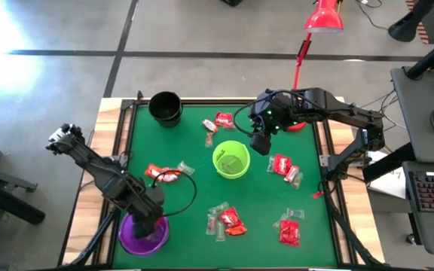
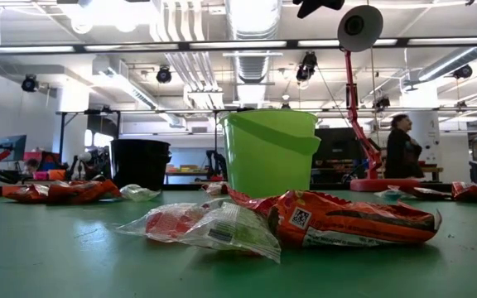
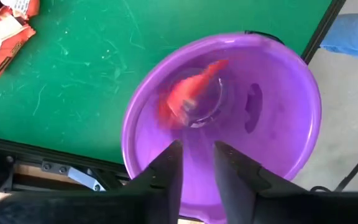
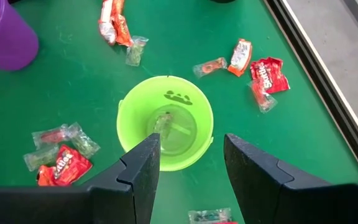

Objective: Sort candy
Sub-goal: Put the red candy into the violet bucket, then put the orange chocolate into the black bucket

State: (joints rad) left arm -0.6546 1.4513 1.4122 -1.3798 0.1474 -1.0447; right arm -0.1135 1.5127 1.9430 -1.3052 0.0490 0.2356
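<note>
Closest to the low camera lies candy (image 2: 354, 222) — a crinkled red-orange packet touching a clear pale one (image 2: 209, 225).

On the green table (image 1: 191, 162) stand three cups: purple cup (image 1: 143, 233) at about 7 o'clock, green cup (image 1: 231, 159) near the centre, black cup (image 1: 166, 108) at about 11 o'clock. Loose sweets lie in small groups around the green cup, shiny red ones mixed with clear pale ones.

Left gripper (image 3: 196, 160) hangs over the purple cup, fingers a little apart and holding nothing; one blurred red sweet (image 3: 188, 96) is inside the cup, just beyond its fingertips.

Right gripper (image 4: 186, 155) is over the green cup, jaws partly open and empty — one pale sweet (image 4: 163, 122) lies on the cup's bottom between them.
</note>
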